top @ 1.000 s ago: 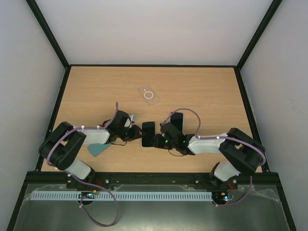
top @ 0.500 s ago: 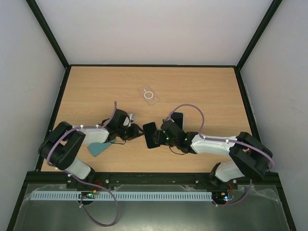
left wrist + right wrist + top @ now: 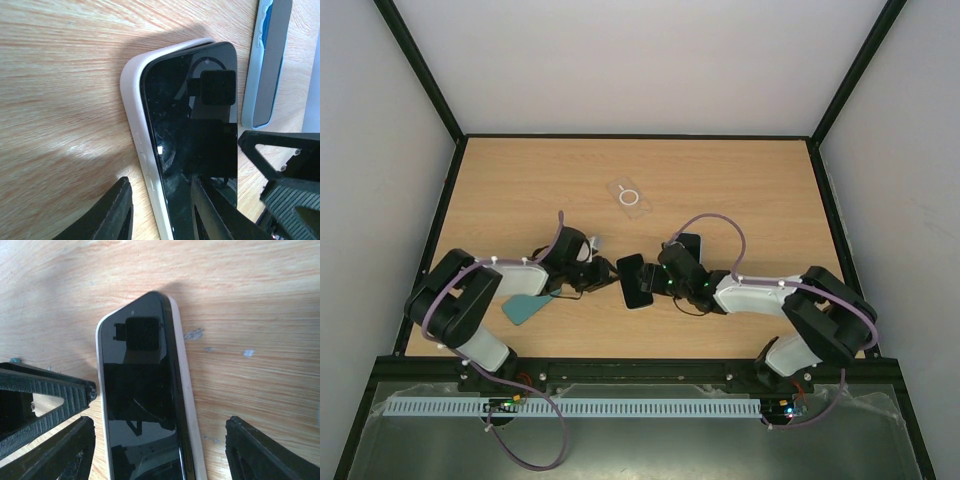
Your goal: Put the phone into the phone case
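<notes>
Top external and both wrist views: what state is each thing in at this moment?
black phone: screen up, inside the white phone case, flat on the wooden table; full seating unclear.
left claw: partly open across the case's long edge; grip unclear.
right claw: open, fingers spread either side of the phone.
clear phone case with ring mark: flat, untouched.
teal flat piece: flat, untouched.

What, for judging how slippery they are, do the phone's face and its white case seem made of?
Phone face: glossy glass, apparently; sharp mirror-like reflections. Case: matte white, likely silicone or soft plastic; rounded rim, no reflections.
</notes>
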You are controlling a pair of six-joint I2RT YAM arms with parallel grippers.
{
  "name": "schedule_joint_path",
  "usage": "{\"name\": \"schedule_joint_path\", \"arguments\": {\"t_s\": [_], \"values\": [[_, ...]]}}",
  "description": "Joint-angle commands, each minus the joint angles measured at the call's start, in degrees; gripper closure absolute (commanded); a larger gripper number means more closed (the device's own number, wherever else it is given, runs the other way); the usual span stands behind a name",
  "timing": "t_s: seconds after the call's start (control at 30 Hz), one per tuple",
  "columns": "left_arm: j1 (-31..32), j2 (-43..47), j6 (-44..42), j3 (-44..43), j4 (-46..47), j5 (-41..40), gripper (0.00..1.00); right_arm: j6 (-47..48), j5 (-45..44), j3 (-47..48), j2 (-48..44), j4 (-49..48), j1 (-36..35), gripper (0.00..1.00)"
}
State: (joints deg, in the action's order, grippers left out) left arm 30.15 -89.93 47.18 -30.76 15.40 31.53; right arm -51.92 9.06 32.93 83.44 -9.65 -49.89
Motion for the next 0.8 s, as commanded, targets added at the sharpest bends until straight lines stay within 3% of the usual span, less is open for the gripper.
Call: {"name": "schedule_joint_path", "arguments": {"t_s": [0.0, 0.23, 0.4, 0.77], "values": [[-0.36, -1.59, 0.89, 0.05, 1.21, 0.61, 0.68, -1.27, 3.76, -1.04, 3.46, -5.52, 0.17, 0.28], [-0.36, -2.31, 2.35, 2.07, 3.89, 1.72, 0.77, -5.04, 9.7, -1.31, 7.51, -13.08, 0.3, 0.25], [0.39, -0.89, 6.09, 6.01, 11.67, 4.46, 0.85, -14.3, 21.39, -4.31, 6.84, -30.93, 0.76, 0.24], [1.19, 2.0, 7.28, 7.68, 11.41, 3.42, 0.81, -20.17, 21.97, -6.4, 4.21, -37.86, 0.79, 0.24]]}}
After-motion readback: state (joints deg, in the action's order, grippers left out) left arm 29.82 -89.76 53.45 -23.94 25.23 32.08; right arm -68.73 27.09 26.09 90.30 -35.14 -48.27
